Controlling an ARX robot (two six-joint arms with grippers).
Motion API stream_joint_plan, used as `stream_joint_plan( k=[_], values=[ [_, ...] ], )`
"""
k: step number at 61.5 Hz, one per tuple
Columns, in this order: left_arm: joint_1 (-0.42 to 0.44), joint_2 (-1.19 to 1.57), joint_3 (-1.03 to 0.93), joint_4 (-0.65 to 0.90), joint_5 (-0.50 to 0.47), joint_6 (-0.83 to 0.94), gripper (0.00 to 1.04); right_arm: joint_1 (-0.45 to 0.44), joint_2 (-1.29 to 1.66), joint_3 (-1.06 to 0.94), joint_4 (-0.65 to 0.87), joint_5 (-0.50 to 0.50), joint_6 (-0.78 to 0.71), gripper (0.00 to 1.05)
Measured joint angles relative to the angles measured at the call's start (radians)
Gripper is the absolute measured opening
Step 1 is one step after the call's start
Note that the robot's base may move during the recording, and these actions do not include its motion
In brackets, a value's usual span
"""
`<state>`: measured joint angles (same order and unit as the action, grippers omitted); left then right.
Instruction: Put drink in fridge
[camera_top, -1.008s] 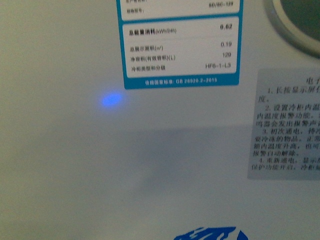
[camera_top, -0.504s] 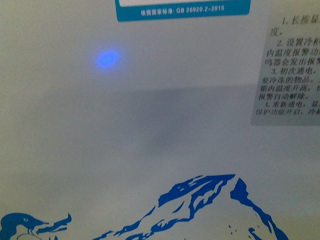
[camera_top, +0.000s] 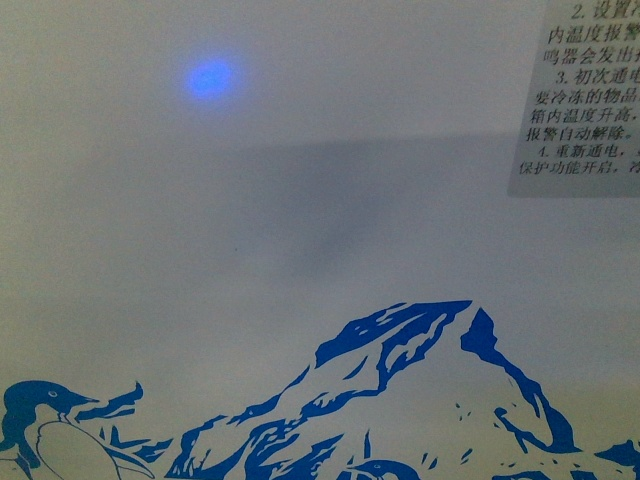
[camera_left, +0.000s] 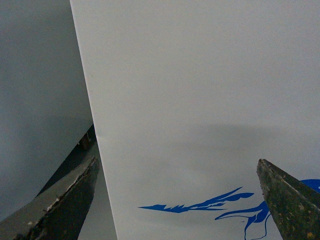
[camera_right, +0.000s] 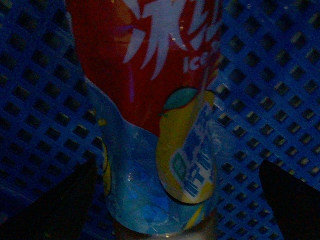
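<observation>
The fridge's white front wall (camera_top: 300, 200) fills the front view, with its blue mountain-and-penguin picture (camera_top: 400, 390) low down. No gripper shows there. In the left wrist view my left gripper (camera_left: 177, 200) is open and empty, its two fingers wide apart in front of the fridge's white wall (camera_left: 200, 90) near its side edge. In the dim right wrist view my right gripper (camera_right: 177, 205) is open, its fingers either side of a drink bottle (camera_right: 155, 115) with a red, yellow and blue label, not closed on it.
A blue light spot (camera_top: 210, 77) glows on the fridge wall. A grey sticker with Chinese text (camera_top: 585, 95) sits at the upper right. The bottle lies against a blue perforated crate wall (camera_right: 270, 90). A grey surface (camera_left: 35, 100) lies beside the fridge's edge.
The front view has slid down the fridge wall: the energy label has left the top and the mountain-and-penguin picture has risen into view.
</observation>
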<state>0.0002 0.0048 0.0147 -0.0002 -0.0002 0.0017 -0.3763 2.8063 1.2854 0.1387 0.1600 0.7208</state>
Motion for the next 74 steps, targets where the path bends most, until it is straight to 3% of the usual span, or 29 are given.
stream_joint_plan(
  k=[43, 61, 74],
  values=[
    [0.000, 0.000, 0.000, 0.000, 0.000, 0.000, 0.97, 0.030, 0.154, 0.183, -0.063, 0.002, -0.011, 0.97],
    [0.000, 0.000, 0.000, 0.000, 0.000, 0.000, 0.97, 0.016, 0.095, 0.092, -0.037, -0.008, -0.104, 0.54],
    [0.000, 0.000, 0.000, 0.000, 0.000, 0.000, 0.97, 0.011, -0.026, -0.037, 0.023, -0.013, -0.166, 0.42]
  ],
)
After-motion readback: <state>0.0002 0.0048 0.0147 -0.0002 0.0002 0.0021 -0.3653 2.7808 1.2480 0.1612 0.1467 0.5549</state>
